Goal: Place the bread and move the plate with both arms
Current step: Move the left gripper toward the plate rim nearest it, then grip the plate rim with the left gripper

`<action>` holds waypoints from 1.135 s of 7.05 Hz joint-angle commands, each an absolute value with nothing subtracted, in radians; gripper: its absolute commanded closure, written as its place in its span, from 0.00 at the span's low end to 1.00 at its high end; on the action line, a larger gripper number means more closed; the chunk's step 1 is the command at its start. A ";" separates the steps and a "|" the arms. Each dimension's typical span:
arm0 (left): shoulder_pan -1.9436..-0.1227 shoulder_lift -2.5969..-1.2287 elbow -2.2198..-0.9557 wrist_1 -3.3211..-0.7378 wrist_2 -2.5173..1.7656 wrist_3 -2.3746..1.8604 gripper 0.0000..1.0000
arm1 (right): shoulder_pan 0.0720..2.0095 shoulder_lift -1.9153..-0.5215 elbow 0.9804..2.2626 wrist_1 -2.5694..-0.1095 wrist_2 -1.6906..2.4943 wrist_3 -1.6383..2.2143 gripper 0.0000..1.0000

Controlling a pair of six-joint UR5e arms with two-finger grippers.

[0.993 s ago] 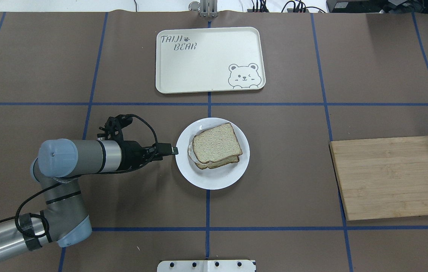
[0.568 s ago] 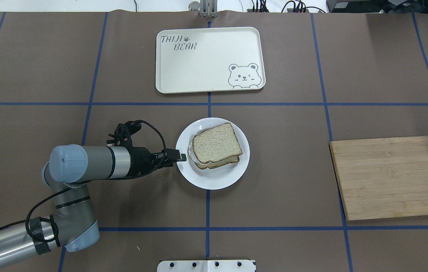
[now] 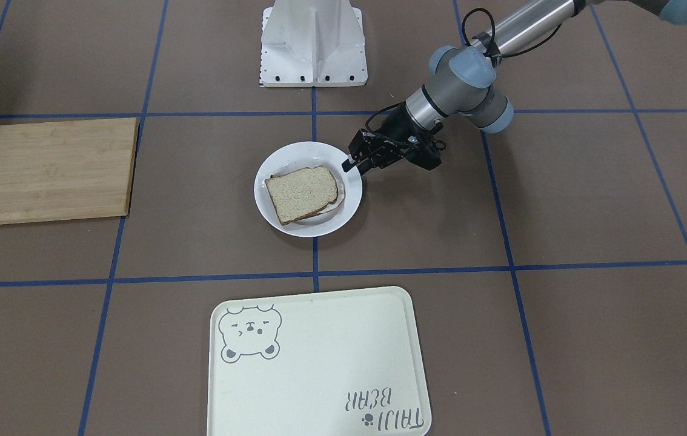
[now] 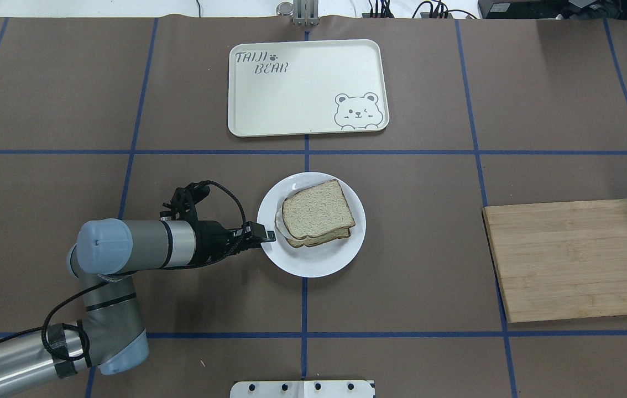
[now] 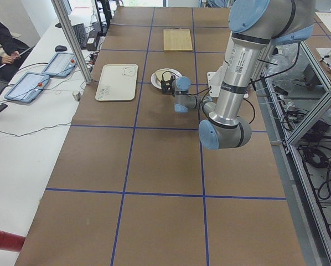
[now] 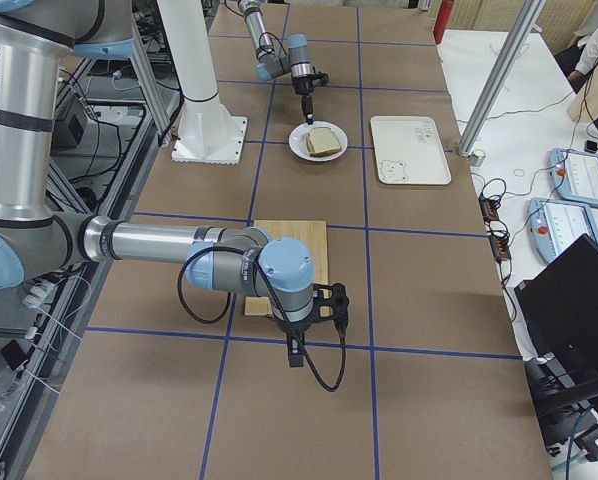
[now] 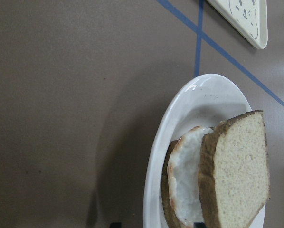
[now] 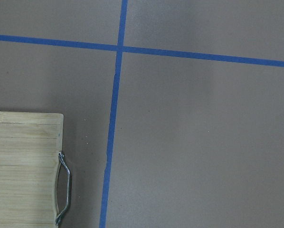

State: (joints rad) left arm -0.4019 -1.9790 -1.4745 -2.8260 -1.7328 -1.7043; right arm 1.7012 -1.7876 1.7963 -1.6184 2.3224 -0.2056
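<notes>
The bread [image 4: 318, 210] lay on top of a fried egg [image 7: 187, 180] and a lower slice [image 7: 167, 204], all stacked on the plate [image 4: 313, 262] at the middle of the tabletop [image 4: 429, 166]. The placing looked done, and moving the plate was the part left.

The bread looked soft, light and loose on the stack, likely to slide if the plate tipped. The plate looked stiff, glossy and probably slippery and breakable, and not heavy. Its wide, shallow rim was the natural place to pinch it. A hold on opposite sides, one per arm, would probably keep it level.

The left arm [image 4: 142, 251] reached in low from the left. The left jaws sat at the plate's left rim, parted and seemingly one over and one under the edge, with nothing clamped yet. A shallow bite on that glaze might slip.

The right arm [image 6: 159, 243] hung well to the right, near the board [image 4: 573, 260]. The right jaws were parted wide. The tray [image 4: 305, 85] lay on the far side of the plate, well apart.
</notes>
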 commanded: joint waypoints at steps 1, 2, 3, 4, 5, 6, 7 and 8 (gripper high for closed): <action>-0.394 -2.006 -1.450 -2.836 -1.723 -1.710 0.58 | 1.701 -1.787 1.796 -1.618 2.322 -0.206 0.00; -0.391 -2.020 -1.436 -2.835 -1.700 -1.710 0.58 | 1.701 -1.787 1.796 -1.618 2.322 -0.206 0.00; -0.387 -2.026 -1.431 -2.835 -1.692 -1.710 0.58 | 1.701 -1.787 1.796 -1.618 2.322 -0.206 0.00; -0.387 -2.026 -1.424 -2.836 -1.690 -1.710 0.59 | 1.701 -1.786 1.796 -1.618 2.322 -0.206 0.00; -0.385 -2.028 -1.424 -2.836 -1.690 -1.710 0.59 | 1.701 -1.786 1.796 -1.618 2.322 -0.204 0.00; -0.385 -2.029 -1.424 -2.836 -1.690 -1.710 0.64 | 1.701 -1.786 1.796 -1.618 2.322 -0.204 0.00; -0.384 -2.029 -1.422 -2.836 -1.690 -1.710 0.81 | 1.701 -1.786 1.796 -1.618 2.322 -0.206 0.00; -0.383 -2.032 -1.422 -2.841 -1.690 -1.712 1.00 | 1.701 -1.786 1.796 -1.618 2.322 -0.206 0.00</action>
State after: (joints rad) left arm -0.3841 -2.0300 -1.4228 -2.8374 -1.6905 -1.7108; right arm 1.7012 -1.7856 1.7963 -1.6183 2.3225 -0.2050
